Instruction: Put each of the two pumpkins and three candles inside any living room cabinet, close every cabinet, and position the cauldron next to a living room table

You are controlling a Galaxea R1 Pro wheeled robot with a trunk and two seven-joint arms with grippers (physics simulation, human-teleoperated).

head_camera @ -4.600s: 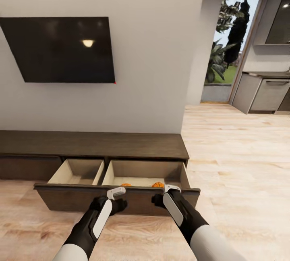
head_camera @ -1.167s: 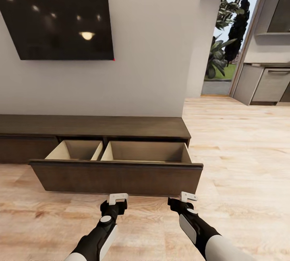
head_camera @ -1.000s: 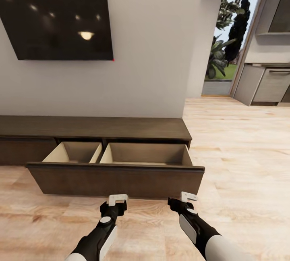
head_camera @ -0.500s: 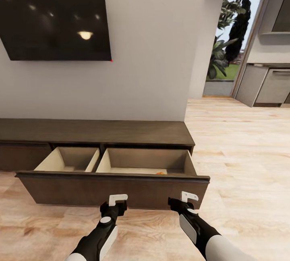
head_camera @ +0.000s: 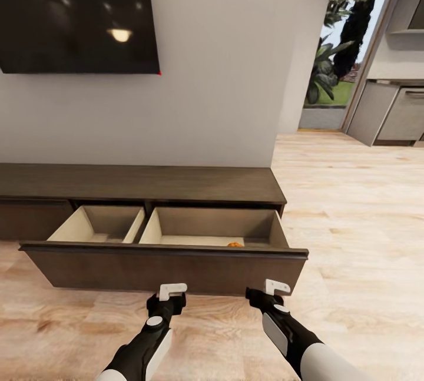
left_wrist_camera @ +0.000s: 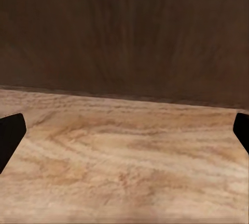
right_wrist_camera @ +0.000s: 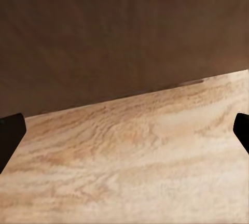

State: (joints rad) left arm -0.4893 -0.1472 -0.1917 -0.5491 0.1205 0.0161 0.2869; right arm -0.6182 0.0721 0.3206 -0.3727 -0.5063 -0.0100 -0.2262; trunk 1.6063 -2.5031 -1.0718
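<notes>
The cabinet [head_camera: 141,184] runs low along the wall, its wide drawer [head_camera: 165,266] pulled out and pale beige inside. Just the orange top of one pumpkin [head_camera: 234,244] peeks over the drawer front in the right compartment. My left gripper [head_camera: 172,291] and right gripper [head_camera: 272,287] hang open and empty just short of the drawer front, above the floor. In both wrist views the dark fingertips [left_wrist_camera: 10,136] [right_wrist_camera: 10,133] stand wide apart, facing the brown drawer front [left_wrist_camera: 124,32] [right_wrist_camera: 114,32]. Candles, cauldron and table are out of view.
A black TV [head_camera: 76,13] hangs on the grey wall above the cabinet. To the right, pale wood floor [head_camera: 353,210] runs to a garden doorway [head_camera: 338,45] and grey kitchen units [head_camera: 400,113].
Since 4.6 s ago both grippers have drawn back from the drawer's rim to in front of it. Over the last second the camera has moved nearer, bringing a pumpkin top into sight.
</notes>
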